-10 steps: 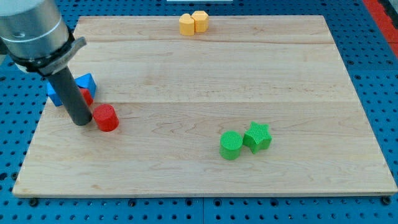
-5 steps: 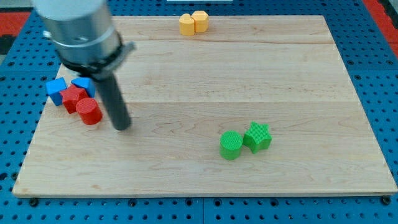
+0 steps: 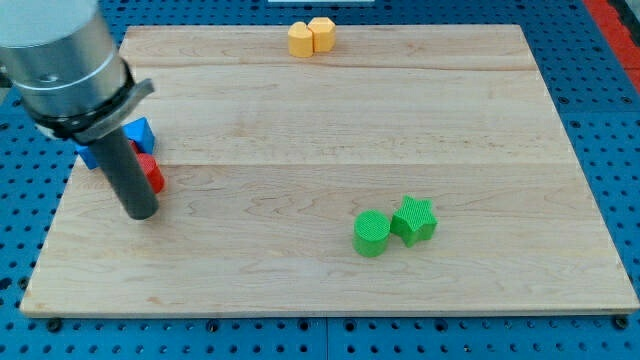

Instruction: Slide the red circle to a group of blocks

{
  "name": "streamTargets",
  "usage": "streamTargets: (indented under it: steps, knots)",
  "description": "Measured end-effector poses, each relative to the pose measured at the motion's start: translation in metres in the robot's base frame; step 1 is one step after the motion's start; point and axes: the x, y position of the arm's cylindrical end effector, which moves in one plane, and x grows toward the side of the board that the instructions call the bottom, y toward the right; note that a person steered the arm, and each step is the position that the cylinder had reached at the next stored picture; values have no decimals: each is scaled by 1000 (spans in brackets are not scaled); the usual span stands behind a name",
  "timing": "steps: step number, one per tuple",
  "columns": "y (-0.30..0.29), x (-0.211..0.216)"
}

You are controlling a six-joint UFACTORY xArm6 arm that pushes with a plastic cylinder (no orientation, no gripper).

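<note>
The red circle (image 3: 152,172) lies at the board's left side, mostly hidden behind my rod, with only its right edge showing. It sits against a group of blue blocks: one blue block (image 3: 139,133) shows just above it, and another blue block (image 3: 86,156) peeks out left of the rod. A second red block seen earlier is hidden behind the rod. My tip (image 3: 140,212) rests on the board just below and slightly left of the red circle.
Two yellow blocks (image 3: 311,37) touch each other at the view's top centre. A green circle (image 3: 372,233) and a green star (image 3: 414,220) sit together at the lower right. The wooden board (image 3: 330,140) lies on a blue pegboard.
My rod has swung back left, from right of the red circle to in front of it. It now covers most of the red and blue group.
</note>
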Motion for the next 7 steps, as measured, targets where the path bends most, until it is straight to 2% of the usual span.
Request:
streamTargets:
  steps: [1, 2, 3, 4, 5, 7]
  knots:
    - [-20, -26]
    - [0, -40]
    - [1, -23]
    - [51, -21]
    - [116, -60]
    - [77, -61]
